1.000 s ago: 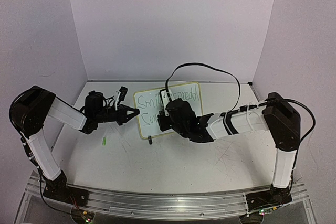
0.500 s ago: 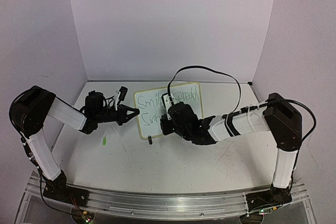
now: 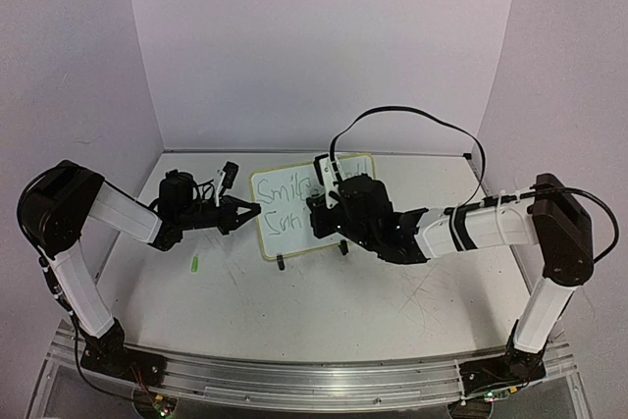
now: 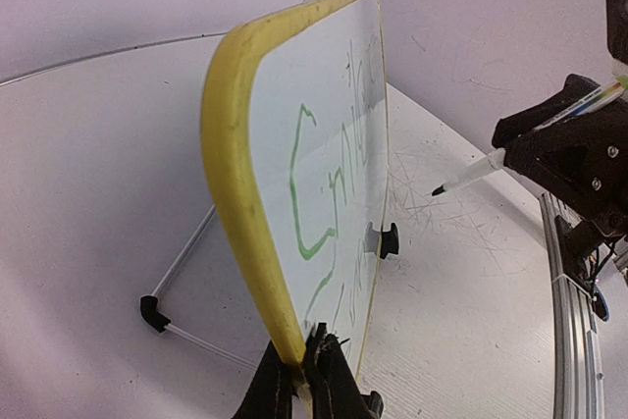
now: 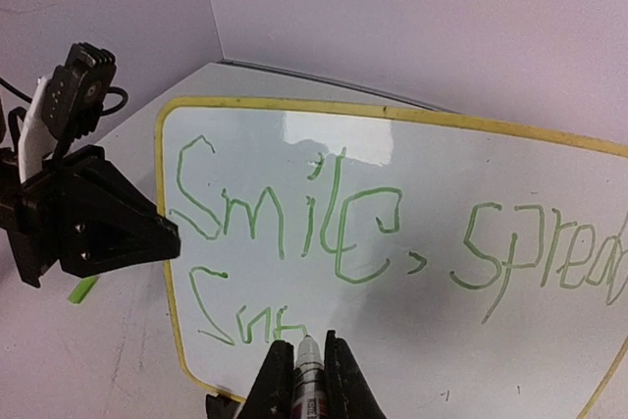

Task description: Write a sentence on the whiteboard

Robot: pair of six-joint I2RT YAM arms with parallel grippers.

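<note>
Whiteboard, standing at far centre of table, we log with green sentence "Smile, spread"; left gripper clamps its left edge; right gripper pinches a marker.

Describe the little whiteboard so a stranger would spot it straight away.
On the large scratched white table, near its middle, stands a small rectangular white board with a pale yellow frame. Only it carries light green handwritten words.

Glossy whiteboard, scratched matt table
</note>
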